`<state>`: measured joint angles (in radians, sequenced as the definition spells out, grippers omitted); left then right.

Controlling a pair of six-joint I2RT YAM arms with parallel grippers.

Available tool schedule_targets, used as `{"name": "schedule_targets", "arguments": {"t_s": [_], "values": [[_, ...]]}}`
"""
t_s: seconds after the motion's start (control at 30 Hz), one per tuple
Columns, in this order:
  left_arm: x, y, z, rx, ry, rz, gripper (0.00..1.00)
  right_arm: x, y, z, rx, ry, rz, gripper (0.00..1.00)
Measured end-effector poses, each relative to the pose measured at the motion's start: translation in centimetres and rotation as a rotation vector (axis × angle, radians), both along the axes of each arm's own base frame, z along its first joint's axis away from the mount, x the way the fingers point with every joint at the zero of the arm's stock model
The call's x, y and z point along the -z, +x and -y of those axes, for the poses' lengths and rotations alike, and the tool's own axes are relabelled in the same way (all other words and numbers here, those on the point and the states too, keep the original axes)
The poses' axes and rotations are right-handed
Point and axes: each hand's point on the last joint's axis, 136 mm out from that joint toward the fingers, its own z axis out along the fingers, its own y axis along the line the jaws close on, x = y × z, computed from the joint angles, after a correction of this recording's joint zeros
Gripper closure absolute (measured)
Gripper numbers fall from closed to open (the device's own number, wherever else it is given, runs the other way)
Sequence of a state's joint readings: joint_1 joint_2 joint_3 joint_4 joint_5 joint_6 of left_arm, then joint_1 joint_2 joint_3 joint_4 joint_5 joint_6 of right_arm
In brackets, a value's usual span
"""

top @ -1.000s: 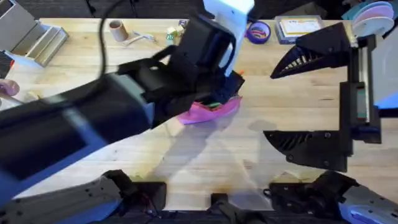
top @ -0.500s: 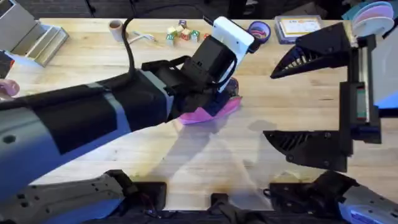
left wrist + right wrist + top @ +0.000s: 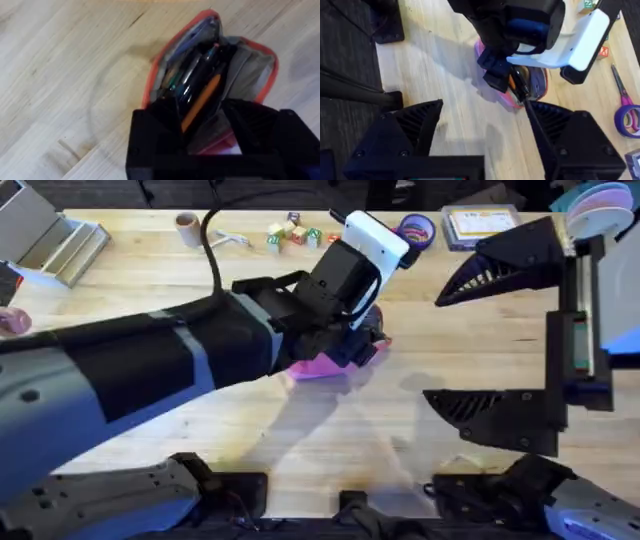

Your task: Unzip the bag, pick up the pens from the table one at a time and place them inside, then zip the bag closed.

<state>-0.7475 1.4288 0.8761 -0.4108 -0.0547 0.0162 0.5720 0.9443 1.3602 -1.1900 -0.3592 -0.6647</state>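
Note:
The pink bag (image 3: 325, 367) lies unzipped in the middle of the table (image 3: 300, 440), its coral zipper rim (image 3: 152, 75) spread wide. Inside it lie the black pen (image 3: 197, 75) and the orange pen (image 3: 205, 97), side by side. My left gripper (image 3: 365, 345) hangs right over the bag's mouth, open, with the orange pen's near end between its fingers (image 3: 155, 135). From the right wrist view the left gripper (image 3: 505, 80) covers most of the bag (image 3: 510, 97). My right gripper (image 3: 490, 340) hovers open to the right of the bag, holding nothing.
Along the table's far edge sit purple scissors (image 3: 415, 228), coloured blocks (image 3: 290, 232), a small cardboard roll (image 3: 187, 225) and a flat box (image 3: 480, 225). A grey tray (image 3: 50, 240) stands at the far left. Bare wood lies in front of the bag.
The left arm has come down from close under the camera to the bag's mouth, and is still moving slowly. The right arm has not moved.

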Motion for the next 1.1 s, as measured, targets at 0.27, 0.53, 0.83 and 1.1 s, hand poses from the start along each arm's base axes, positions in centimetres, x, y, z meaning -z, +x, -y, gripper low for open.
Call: {"name": "schedule_targets", "arguments": {"t_s": [0.27, 0.53, 0.83, 1.1], "values": [[-3.3, 0.4, 0.3, 0.0, -0.073, 0.081, 0.007, 0.0, 0.0, 0.0, 0.0, 0.0, 0.0, 0.003], [-7.1, -1.6, -1.5, 0.0, -0.112, 0.123, 0.007, 0.0, 0.0, 0.0, 0.001, 0.0, 0.0, 0.003], [-11.1, -7.0, -6.6, 0.033, -0.106, 0.158, 0.007, 0.3, 0.2, -0.1, 0.003, -0.009, -0.018, 0.003], [-12.1, -9.7, -9.8, 0.023, -0.087, 0.189, 0.007, 1.0, 0.8, -0.5, 0.003, -0.025, -0.043, 0.003]]}}
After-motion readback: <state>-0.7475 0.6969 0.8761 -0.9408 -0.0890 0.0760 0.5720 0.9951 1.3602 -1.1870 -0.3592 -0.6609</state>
